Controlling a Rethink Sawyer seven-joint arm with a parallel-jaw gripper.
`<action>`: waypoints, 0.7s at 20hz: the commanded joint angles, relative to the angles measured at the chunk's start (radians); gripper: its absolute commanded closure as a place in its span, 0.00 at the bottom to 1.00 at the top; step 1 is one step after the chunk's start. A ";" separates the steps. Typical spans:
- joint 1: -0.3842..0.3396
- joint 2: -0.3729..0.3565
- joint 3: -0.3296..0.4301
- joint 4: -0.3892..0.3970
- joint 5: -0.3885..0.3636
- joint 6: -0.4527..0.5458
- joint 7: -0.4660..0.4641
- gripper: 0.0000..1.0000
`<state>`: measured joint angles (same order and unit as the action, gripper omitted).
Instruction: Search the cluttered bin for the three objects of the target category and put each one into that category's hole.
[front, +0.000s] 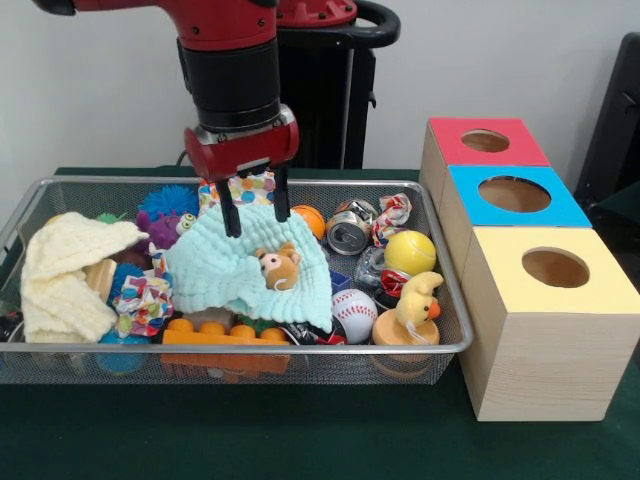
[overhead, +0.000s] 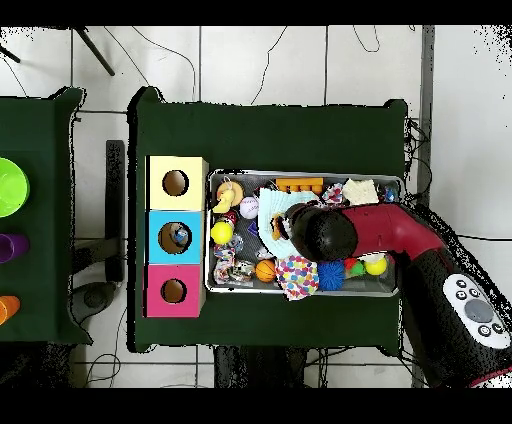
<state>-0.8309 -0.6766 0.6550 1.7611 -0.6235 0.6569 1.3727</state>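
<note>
Front view: the end effector (front: 254, 208) hangs at upper centre of the frame over the wire bin (front: 240, 348), its two black fingers fully open and holding nothing, tips just at the top edge of a mint green cloth (front: 240, 270). A small brown plush bear (front: 277, 266) lies on that cloth directly below and slightly right of the tips. Lower right of them sit a baseball (front: 353, 312), a yellow ball (front: 410, 252) and a crushed can (front: 348, 235). Three wooden boxes with holes stand right of the bin: red (front: 485, 141), blue (front: 514, 194), yellow (front: 555, 267). The bench (front: 300, 440) is covered in dark green; a white wall stands behind. Overhead view: the arm (overhead: 400, 235) enters from the right and hides the end effector; the bin (overhead: 305, 290) lies centre, boxes (overhead: 175, 235) touching its left side, on the dark green bench.
</note>
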 joint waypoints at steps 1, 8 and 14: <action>0.024 0.014 -0.089 0.102 -0.035 -0.131 0.137 0.00; 0.057 0.029 -0.133 0.111 -0.018 -0.185 0.157 0.00; 0.076 0.040 -0.161 0.111 -0.004 -0.216 0.154 0.00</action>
<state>-0.7737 -0.6749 0.5650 1.8274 -0.6229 0.5084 1.3729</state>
